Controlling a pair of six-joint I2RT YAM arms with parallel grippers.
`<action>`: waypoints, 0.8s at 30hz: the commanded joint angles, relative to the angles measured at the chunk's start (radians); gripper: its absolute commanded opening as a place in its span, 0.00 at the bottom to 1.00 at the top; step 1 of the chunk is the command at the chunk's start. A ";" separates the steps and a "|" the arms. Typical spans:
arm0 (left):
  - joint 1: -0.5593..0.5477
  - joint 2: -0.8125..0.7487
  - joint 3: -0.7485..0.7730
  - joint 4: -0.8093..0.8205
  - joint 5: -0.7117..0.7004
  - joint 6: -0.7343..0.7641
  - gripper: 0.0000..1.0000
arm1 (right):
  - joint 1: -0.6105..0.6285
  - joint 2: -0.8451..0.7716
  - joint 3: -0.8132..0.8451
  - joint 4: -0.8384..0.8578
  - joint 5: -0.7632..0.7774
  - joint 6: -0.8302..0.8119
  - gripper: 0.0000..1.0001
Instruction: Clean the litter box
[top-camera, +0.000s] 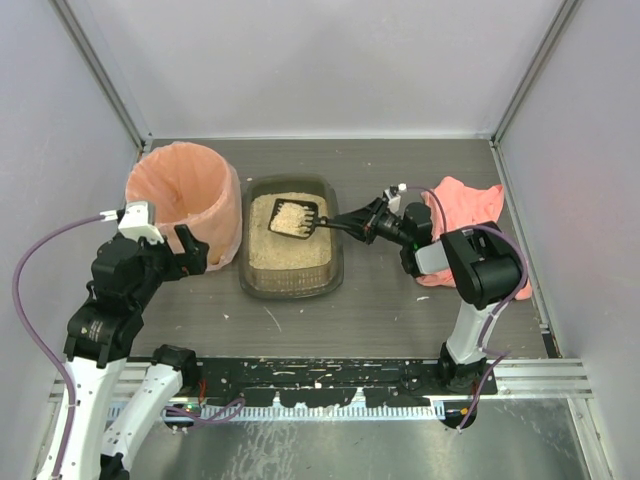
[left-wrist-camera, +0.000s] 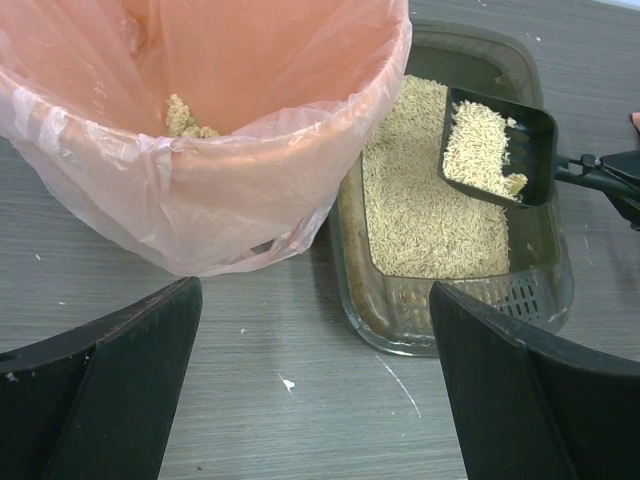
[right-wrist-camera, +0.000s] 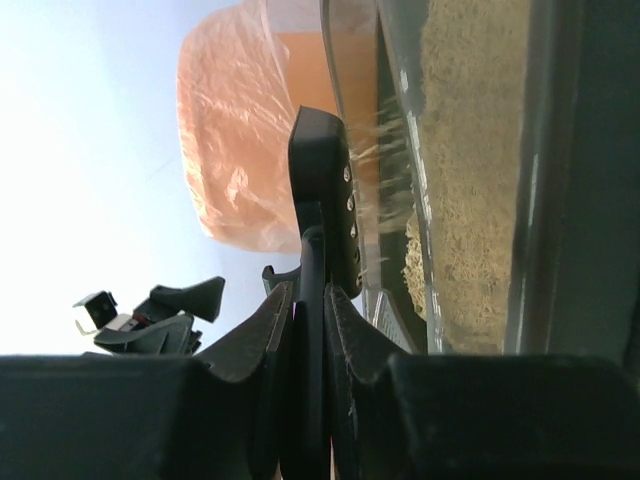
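Note:
The litter box (top-camera: 255, 283) is a dark olive tray with beige litter, in the middle of the table; it also shows in the left wrist view (left-wrist-camera: 385, 310) and the right wrist view (right-wrist-camera: 540, 200). My right gripper (top-camera: 365, 222) is shut on the handle of a black slotted scoop (top-camera: 294, 218) and holds it above the box's far end, loaded with litter. Litter falls through its slots. The scoop shows in the left wrist view (left-wrist-camera: 497, 147) and edge-on in the right wrist view (right-wrist-camera: 320, 190). My left gripper (top-camera: 188, 250) is open and empty, high beside the bin.
A round bin lined with a peach-pink bag (top-camera: 185, 195) stands left of the box, with a few clumps inside (left-wrist-camera: 185, 120). A pink cloth (top-camera: 465, 215) lies at the right under my right arm. Grey walls close in the table.

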 joint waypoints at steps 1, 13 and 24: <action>0.006 -0.017 -0.006 0.058 0.057 0.027 0.98 | -0.031 -0.076 -0.012 0.010 0.019 -0.030 0.01; 0.006 -0.016 -0.030 0.086 0.064 0.014 0.98 | 0.040 -0.079 0.055 -0.070 -0.012 -0.082 0.01; 0.007 -0.021 -0.025 0.055 0.052 0.014 0.98 | 0.013 -0.055 -0.002 0.053 0.003 -0.004 0.01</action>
